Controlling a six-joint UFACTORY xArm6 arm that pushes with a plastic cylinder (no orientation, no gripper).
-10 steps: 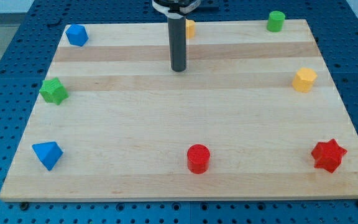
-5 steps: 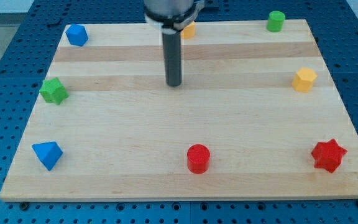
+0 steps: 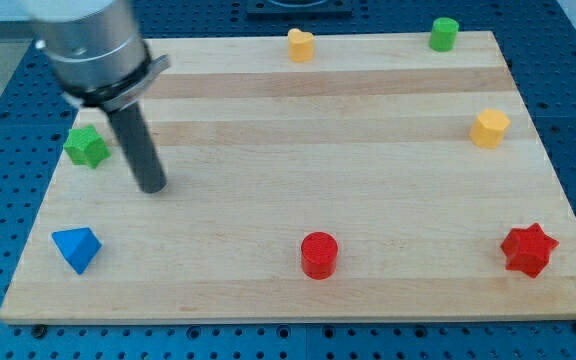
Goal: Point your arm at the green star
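The green star [image 3: 86,147] lies near the left edge of the wooden board [image 3: 298,170]. My tip [image 3: 152,186] rests on the board a short way to the star's right and slightly below it, apart from it. The rod rises up and to the left from the tip, and the arm's grey body covers the board's top left corner.
A blue block [image 3: 76,248] sits at the bottom left, a red cylinder [image 3: 319,254] at bottom centre, a red star [image 3: 528,249] at bottom right. A yellow block [image 3: 489,128] is at the right, a green cylinder [image 3: 444,33] top right, an orange block [image 3: 300,44] top centre.
My tip has moved from the board's upper middle down and left, ending close to the green star. The arm now hides the blue block at the top left. No block moved.
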